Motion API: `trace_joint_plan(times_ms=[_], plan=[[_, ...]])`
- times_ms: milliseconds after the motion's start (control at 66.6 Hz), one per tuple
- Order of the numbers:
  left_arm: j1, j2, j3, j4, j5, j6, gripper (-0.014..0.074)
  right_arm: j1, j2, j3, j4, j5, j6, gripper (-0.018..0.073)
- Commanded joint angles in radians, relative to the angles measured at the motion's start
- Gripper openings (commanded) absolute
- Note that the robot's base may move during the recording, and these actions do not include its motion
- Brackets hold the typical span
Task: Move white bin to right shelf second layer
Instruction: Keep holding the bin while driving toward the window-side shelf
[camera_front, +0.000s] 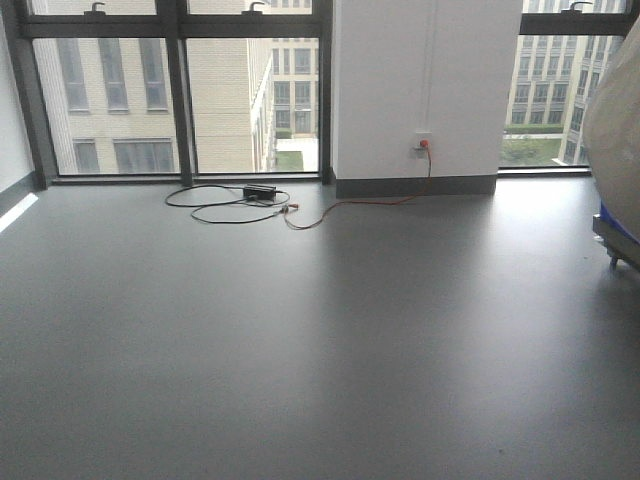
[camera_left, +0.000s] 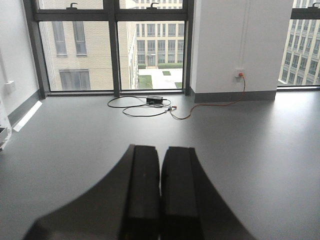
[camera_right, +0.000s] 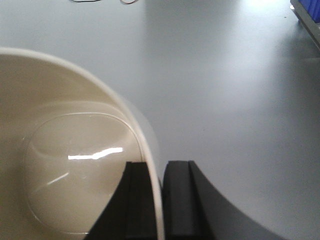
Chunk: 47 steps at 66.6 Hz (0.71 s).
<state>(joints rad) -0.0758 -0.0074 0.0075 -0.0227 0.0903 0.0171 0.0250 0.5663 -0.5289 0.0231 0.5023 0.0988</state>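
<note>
Grey floor (camera_front: 300, 350), bare, running to tall windows and a white pillar (camera_front: 420, 80). A red cable (camera_front: 400, 200) leads from the wall socket (camera_front: 423, 145) toward a black adapter (camera_front: 259, 190).

Left gripper (camera_left: 160, 155): fingers pressed together, nothing between them.

Right gripper (camera_right: 162, 167): pinching the white bin (camera_right: 65, 165) at its rim, one finger inside and one outside. Bin mouth faces the wrist camera, floor beyond.

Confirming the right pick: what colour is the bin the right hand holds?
Cream-white bin, glossy; clearest in right wrist view.
</note>
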Motion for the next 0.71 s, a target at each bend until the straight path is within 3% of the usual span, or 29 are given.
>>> trace_joint_plan(times_ms=[0, 691], plan=[[-0.004, -0.016, 0.037, -0.006, -0.081, -0.005, 0.0085, 0.002, -0.002, -0.031, 0.002, -0.101, 0.001, 0.0068], [-0.004, -0.016, 0.037, -0.006, -0.081, -0.005, 0.0085, 0.002, -0.002, -0.031, 0.002, -0.102, 0.001, 0.0068]])
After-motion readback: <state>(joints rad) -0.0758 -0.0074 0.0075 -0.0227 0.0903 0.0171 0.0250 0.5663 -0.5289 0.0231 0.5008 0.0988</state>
